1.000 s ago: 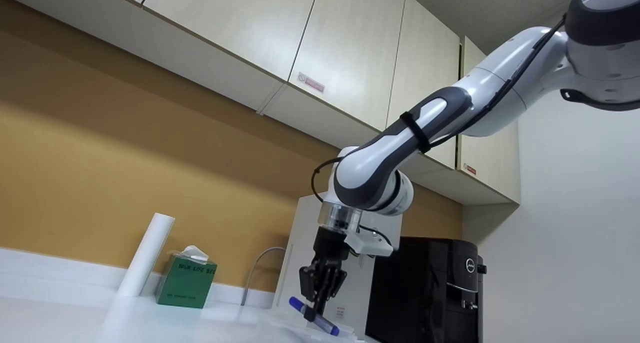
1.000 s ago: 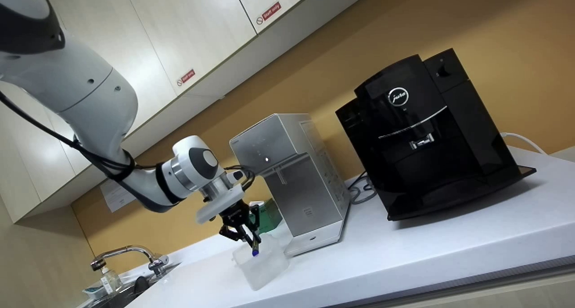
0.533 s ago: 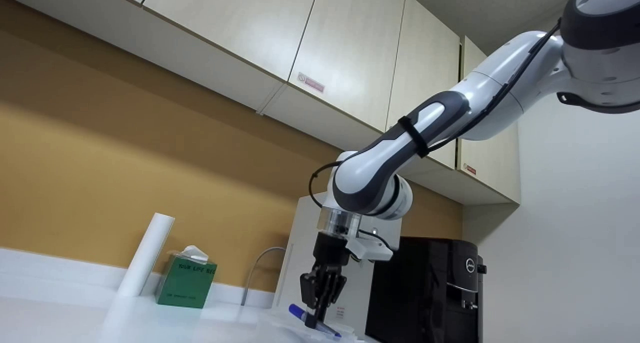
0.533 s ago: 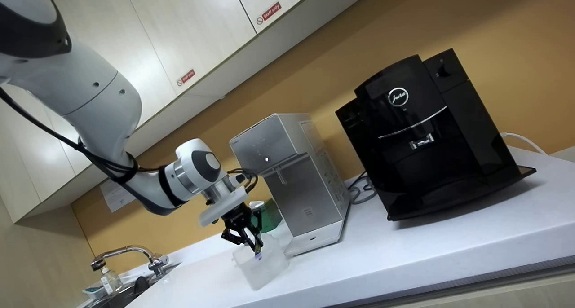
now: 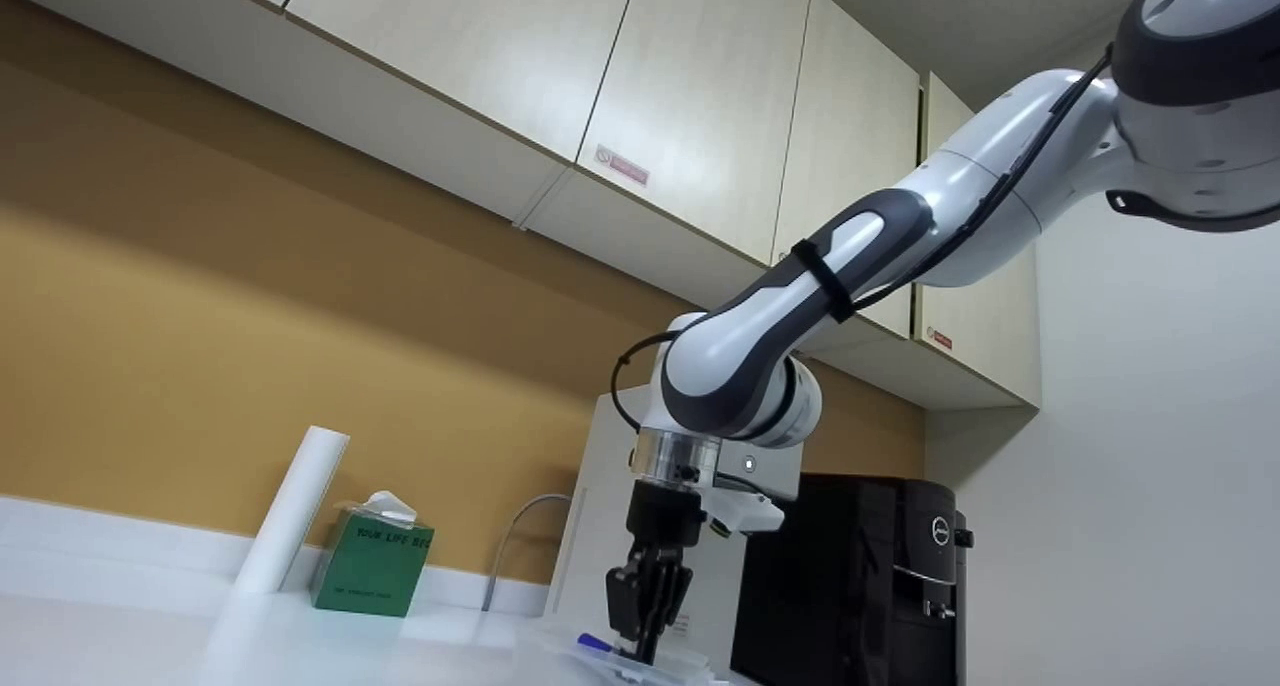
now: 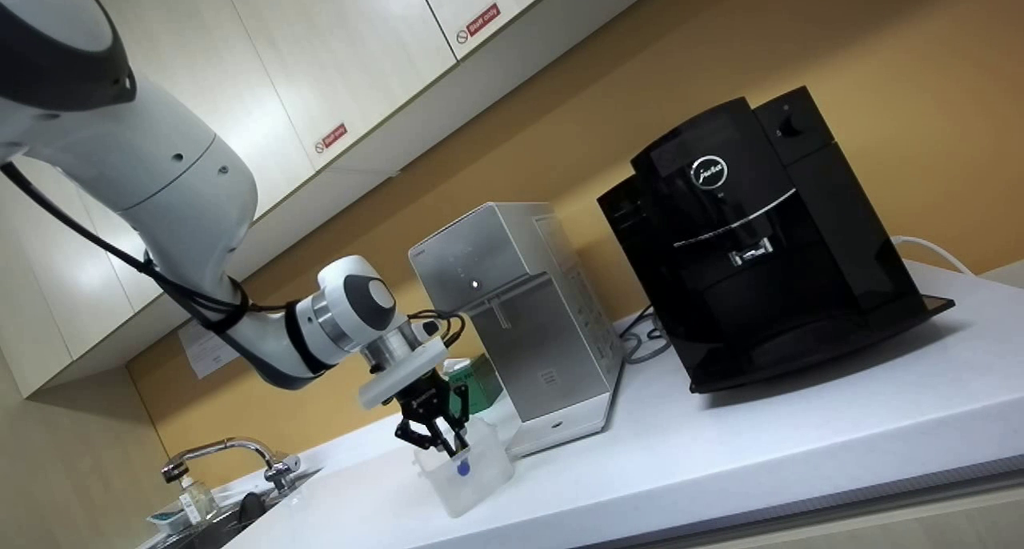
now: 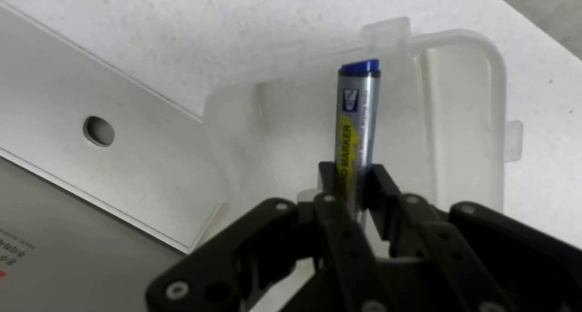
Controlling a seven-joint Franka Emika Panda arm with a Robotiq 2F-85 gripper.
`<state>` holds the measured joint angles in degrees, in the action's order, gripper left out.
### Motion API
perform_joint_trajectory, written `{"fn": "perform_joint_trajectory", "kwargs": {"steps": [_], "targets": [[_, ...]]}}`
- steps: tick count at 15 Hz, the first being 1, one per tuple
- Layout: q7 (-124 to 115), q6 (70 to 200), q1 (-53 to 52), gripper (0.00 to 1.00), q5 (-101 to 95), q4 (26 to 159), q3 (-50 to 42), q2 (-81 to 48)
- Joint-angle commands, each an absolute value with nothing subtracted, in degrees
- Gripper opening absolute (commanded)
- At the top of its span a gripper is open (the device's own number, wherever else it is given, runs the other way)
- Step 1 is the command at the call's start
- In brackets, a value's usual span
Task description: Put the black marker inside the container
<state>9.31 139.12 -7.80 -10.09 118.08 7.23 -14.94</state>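
Pointing lengthwise up the wrist view, the marker (image 7: 356,128) leans slightly right.

Marker (image 7: 357,130): "MARKER". Coffeemaker (image 6: 764,249): "jura". Cupboards (image 6: 344,53): "Staff only". Green box (image 5: 372,568): "YOUR LIFE".

Marker (image 7: 358,121) partly behind claw (image 7: 353,178), container (image 5: 655,675) cropped in an exterior view

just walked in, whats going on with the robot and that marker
A white and grey robot arm has a silver marker with blue ends pinched in its black two-fingered gripper. The marker is partly inside a frosted translucent plastic container standing on a white countertop beside a boxy silver dispenser. In an exterior view, one blue end shows through the container's wall. The marker has not been let go yet, so releasing it is probably next.
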Motion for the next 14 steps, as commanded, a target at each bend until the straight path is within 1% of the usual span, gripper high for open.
{"fn": "perform_joint_trajectory", "kwargs": {"steps": [1,14], "targets": [[11.01,137.13,-7.81,0.05,-9.98,116.93,7.58,-15.72],[10.97,136.29,-9.12,0.05,-10.82,116.14,7.84,-19.51]]}}
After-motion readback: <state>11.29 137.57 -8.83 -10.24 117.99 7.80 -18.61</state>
